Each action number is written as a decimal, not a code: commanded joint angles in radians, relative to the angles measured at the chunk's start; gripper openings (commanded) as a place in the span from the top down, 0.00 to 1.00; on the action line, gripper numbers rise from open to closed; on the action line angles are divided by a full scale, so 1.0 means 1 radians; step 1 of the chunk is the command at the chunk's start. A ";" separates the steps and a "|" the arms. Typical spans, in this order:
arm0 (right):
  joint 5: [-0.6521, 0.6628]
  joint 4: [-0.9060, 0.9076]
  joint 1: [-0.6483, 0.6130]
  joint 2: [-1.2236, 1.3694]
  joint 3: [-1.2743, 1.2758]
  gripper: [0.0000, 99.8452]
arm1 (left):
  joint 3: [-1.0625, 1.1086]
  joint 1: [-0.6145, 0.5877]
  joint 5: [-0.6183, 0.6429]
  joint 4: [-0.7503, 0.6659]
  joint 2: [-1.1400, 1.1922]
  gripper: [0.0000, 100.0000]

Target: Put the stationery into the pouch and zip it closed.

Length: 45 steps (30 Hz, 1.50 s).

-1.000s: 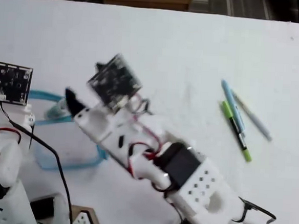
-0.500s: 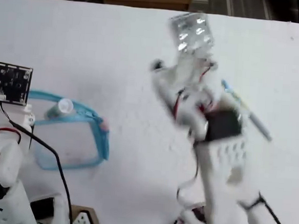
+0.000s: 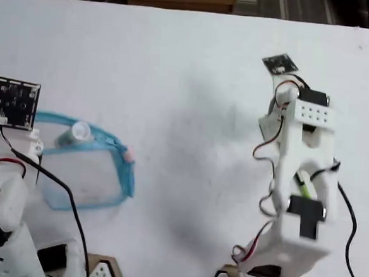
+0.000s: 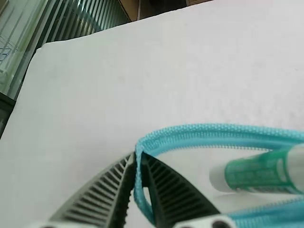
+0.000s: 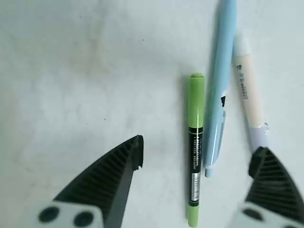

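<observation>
Clear plastic pouch (image 3: 93, 176) with a turquoise zip edge lies flat on the white worktop (image 3: 177, 62), its mouth open. A green-and-white tube (image 4: 261, 172) lies inside the pouch, just within the mouth and between the two turquoise zip edges. The left gripper (image 4: 138, 164) is at the pouch's rim, and its dark ribbed fingers (image 4: 102, 197) are pressed together on the turquoise zip edge, pinching it at one end of the opening.

The rest of the stationery lies well apart from the pouch, out on the worktop on the right arm's side of it. Three pens lie close together and roughly parallel: a lime-green marker with a black band (image 5: 195, 156), a light blue pen (image 5: 222, 80) just beside it, and a cream pen with a lilac end (image 5: 247, 90) touching the blue one. The right arm (image 3: 303, 121) hangs over them, as far from the pouch as they are. The right gripper (image 5: 198, 149) is above the pens with its black fingers (image 5: 111, 178) spread wide apart, gripping nothing; the green marker and the blue pen lie between them.
</observation>
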 commanded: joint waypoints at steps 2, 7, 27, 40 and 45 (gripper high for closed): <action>0.023 -0.005 0.012 0.153 -0.172 0.61 | 0.232 -0.010 0.003 0.023 0.039 0.98; 0.023 0.002 0.028 0.386 -0.351 0.61 | 0.232 -0.010 0.003 0.023 0.039 0.98; -0.374 0.495 -0.476 -0.326 -0.554 0.98 | 0.230 -0.015 0.009 0.023 0.039 0.98; -0.793 0.433 -1.115 -0.466 -0.535 0.98 | 0.232 -0.015 0.011 0.023 0.039 0.98; -0.784 0.300 -1.141 -0.420 -0.543 0.98 | 0.232 -0.015 0.011 0.023 0.039 0.98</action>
